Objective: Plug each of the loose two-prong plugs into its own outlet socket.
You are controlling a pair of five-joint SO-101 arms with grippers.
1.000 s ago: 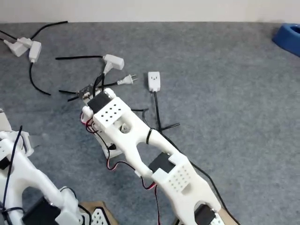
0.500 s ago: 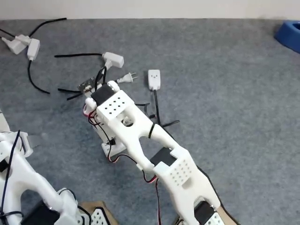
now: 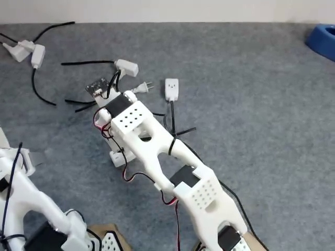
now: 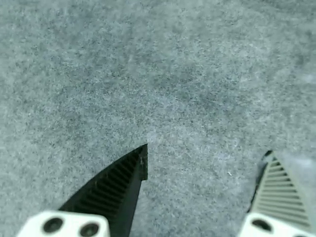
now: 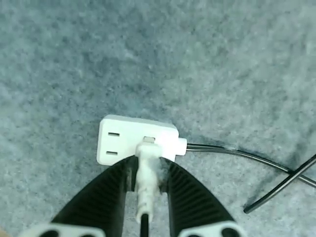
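My right gripper is shut on a white two-prong plug, whose black cord runs back between the fingers. In the right wrist view the plug's tip overlaps the side of a white outlet socket; the socket's two slots face up and are bare. From above, the plug is hidden under the right arm. The left gripper hangs open over bare grey carpet with nothing between its fingers.
Another white connector on a black cord lies just beyond a loose two-prong plug. Two more white pieces with cords lie at the far left. A blue object sits at the far right corner. Black cords cross beside the right arm.
The right arm has pushed a little farther up the table with the plug still in its grip. The left arm has stayed put.
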